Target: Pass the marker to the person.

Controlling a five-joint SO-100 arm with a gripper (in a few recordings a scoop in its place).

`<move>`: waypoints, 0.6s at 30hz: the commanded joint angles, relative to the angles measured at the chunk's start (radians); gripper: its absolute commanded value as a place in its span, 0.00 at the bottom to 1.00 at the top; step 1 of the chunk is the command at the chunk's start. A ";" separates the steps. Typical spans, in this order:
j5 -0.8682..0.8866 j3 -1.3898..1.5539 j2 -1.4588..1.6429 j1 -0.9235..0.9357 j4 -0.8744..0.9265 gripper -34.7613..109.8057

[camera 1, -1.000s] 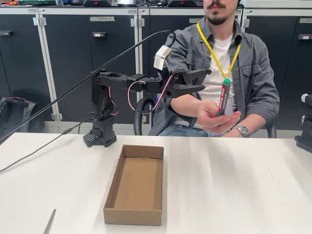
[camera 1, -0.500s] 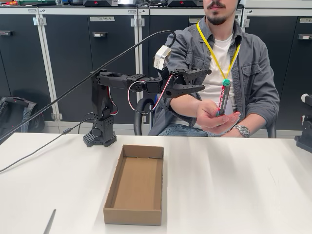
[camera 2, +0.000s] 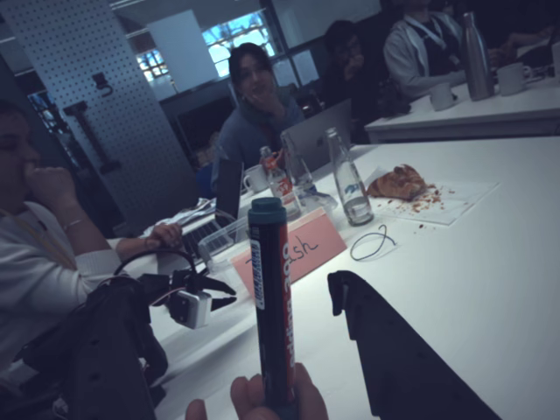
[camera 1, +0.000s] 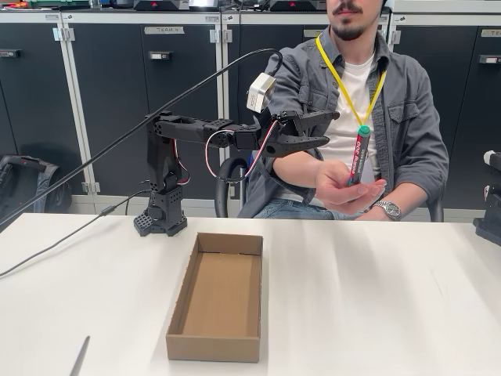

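Fixed view. Black arm (camera 1: 188, 129) stretched out level above the worktop (camera 1: 376, 298), reaching right toward the person (camera 1: 360, 94) seated behind it. Jaws (camera 1: 329, 128) parted wide, nothing between them. Marker (camera 1: 359, 155) upright in the person's hand (camera 1: 344, 186), green cap up, just right of the jaws and clear of them. Hand held out over the far edge of the worktop; the other wrist, with a watch (camera 1: 387, 208), rests behind it. Yellow lanyard (camera 1: 344, 86) over a white T-shirt. Open cardboard box (camera 1: 217, 296) on the worktop below the arm, nothing in it. Thin grey stick (camera 1: 80, 356) at the near left edge. A black cable (camera 1: 70, 235) trails left from the arm's base. Dark cabinets (camera 1: 109, 102) behind.

Wrist view. Dim, bluish. Marker (camera 2: 271, 306) stands upright at centre, cap up, pinched at its foot by fingertips (camera 2: 254, 395). One dark jaw to its right, apart from it; another dark part at lower left. Behind: white tables (camera 2: 490, 245), bottles (camera 2: 347, 185), a laptop (camera 2: 315, 140), seated people.
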 commanded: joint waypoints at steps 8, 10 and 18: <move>-0.014 -0.012 0.061 -0.012 -0.005 0.56; -0.014 -0.015 0.060 -0.012 -0.005 0.56; -0.014 -0.018 0.058 -0.011 -0.005 0.56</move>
